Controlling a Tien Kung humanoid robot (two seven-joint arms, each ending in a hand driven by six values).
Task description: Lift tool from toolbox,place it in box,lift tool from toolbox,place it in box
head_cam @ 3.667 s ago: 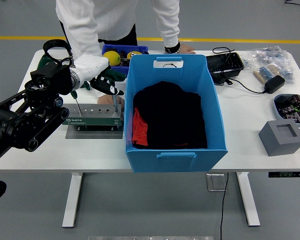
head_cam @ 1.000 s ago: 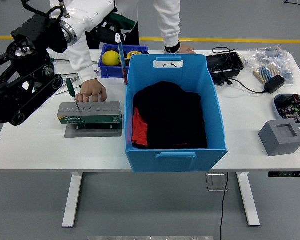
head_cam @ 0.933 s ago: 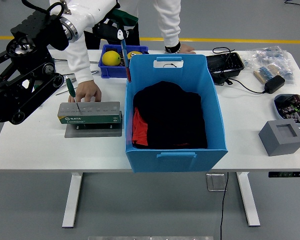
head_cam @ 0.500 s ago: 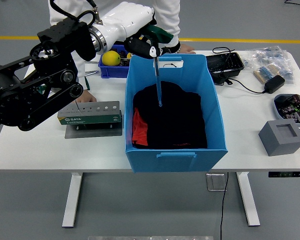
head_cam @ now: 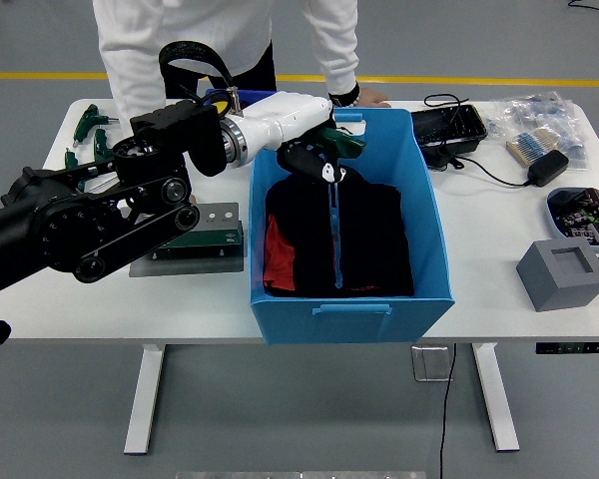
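Glossy white left hand (head_cam: 298,128) — matt black cloth (head_cam: 369,239) in smooth plastic box (head_cam: 427,215).

The room is bright and even, with light coming from above. Under the table (head_cam: 499,309) the shadows are soft. The picture is sharp almost everywhere (only the moving arm (head_cam: 100,215) looks slightly blurred). No strong glare.
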